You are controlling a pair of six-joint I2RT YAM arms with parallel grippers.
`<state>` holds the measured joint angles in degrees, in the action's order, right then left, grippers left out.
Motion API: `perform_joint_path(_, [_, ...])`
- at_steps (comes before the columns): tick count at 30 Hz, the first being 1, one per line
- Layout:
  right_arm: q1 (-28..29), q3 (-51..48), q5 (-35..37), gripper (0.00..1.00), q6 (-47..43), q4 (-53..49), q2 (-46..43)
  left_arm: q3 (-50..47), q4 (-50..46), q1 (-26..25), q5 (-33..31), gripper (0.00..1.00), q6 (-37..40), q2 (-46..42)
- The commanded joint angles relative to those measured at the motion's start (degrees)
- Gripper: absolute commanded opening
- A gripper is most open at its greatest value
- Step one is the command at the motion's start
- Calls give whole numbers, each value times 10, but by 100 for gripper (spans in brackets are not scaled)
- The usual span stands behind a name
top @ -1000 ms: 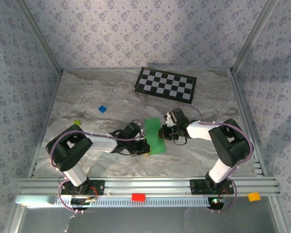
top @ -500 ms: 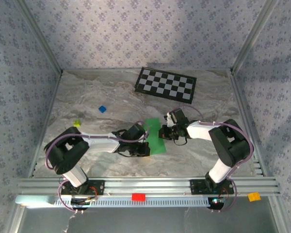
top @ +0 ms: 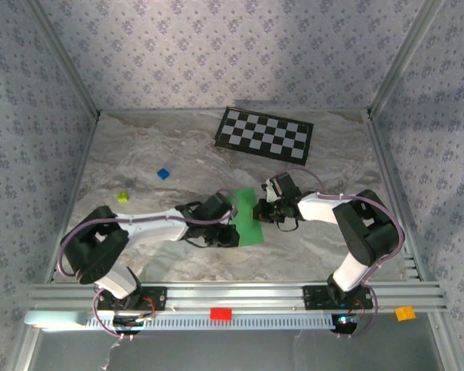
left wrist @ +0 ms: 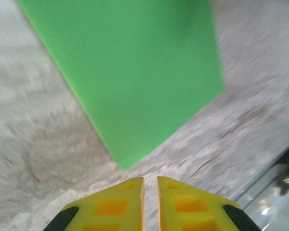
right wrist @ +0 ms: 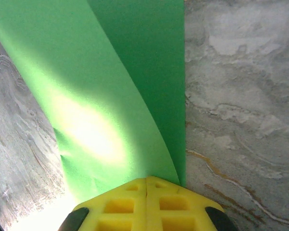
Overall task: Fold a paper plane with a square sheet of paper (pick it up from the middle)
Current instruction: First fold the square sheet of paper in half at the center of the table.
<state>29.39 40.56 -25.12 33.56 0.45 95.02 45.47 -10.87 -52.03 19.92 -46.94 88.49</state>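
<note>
The green sheet of paper [top: 246,219] lies mid-table as a narrow doubled strip. In the right wrist view its upper layer [right wrist: 111,96] curves up from the lower one. My right gripper [top: 263,210] sits at the strip's right edge, and its fingers [right wrist: 147,182] are shut on the paper's edge. My left gripper [top: 230,234] is at the strip's near-left side. In the left wrist view its yellow fingertips [left wrist: 150,185] stand a narrow gap apart over bare table, with nothing between them. A corner of the paper [left wrist: 135,72] points at them from just ahead.
A black-and-white checkerboard [top: 264,134] lies at the back. A tiny blue block [top: 163,174] and a yellow-green block [top: 123,196] sit to the left. A red block [top: 220,314] and an orange block [top: 404,313] are on the front rail. Patterned walls close in three sides.
My left arm has stretched out, its elbow dropping down and to the left, while its gripper stays by the paper's near-left edge. The right arm and paper have held still.
</note>
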Motion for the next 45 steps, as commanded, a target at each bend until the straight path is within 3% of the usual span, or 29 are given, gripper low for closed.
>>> perform_joint_path(1, [-8, -32, 75, 0, -14, -125, 36, 44, 49, 62, 38, 16, 1, 7])
perform_joint_path(6, [-10, -21, 73, 0, -21, -138, 39, 105, 50, 109, 75, 14, 18, 79])
perform_joint_path(11, [-10, -18, 75, 0, -22, -141, 39, 132, 41, 127, 72, 14, 34, 122])
perform_joint_path(26, [-10, -24, 74, 0, -31, -144, 44, 117, 96, 156, 88, 14, 39, 194])
perform_joint_path(36, [-11, -29, 75, 0, -32, -141, 42, 146, 22, 166, 76, 13, 58, 180])
perform_joint_path(45, [-11, -29, 75, 0, -31, -141, 41, 183, 29, 171, 107, 15, 62, 192])
